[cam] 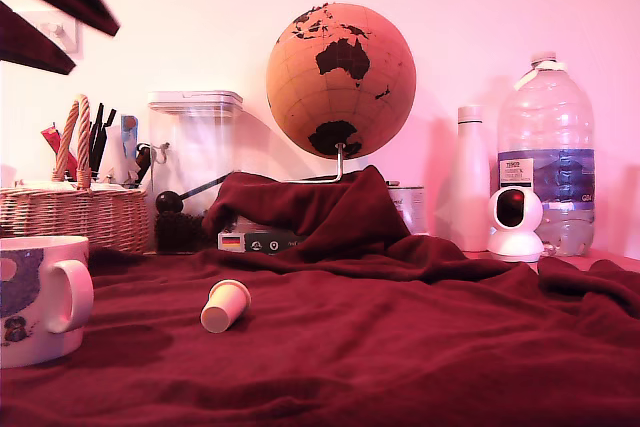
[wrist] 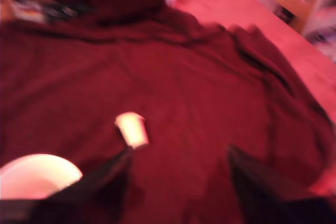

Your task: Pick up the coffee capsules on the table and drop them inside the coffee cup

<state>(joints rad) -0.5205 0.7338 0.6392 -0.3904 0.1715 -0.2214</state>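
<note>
Cream capsule (wrist: pixel 132 128) lies on its side on the red cloth (wrist: pixel 199 93), near the mug (wrist: pixel 34 174). The gripper (wrist: pixel 178 153) is wide open; the capsule is well below the finger (wrist: pixel 105 174) tips, touching neither.

- capsule (cam: pixel 226 305): single cream tapered pod, tipped on its side on the red cloth, narrow end toward the camera in the exterior view
- mug (cam: pixel 38 297): white, upright, handle facing the capsule, dark prints, at the exterior view's left edge, clearly apart
- table (cam: pixel 420 347): rumpled dark red fleece
</note>
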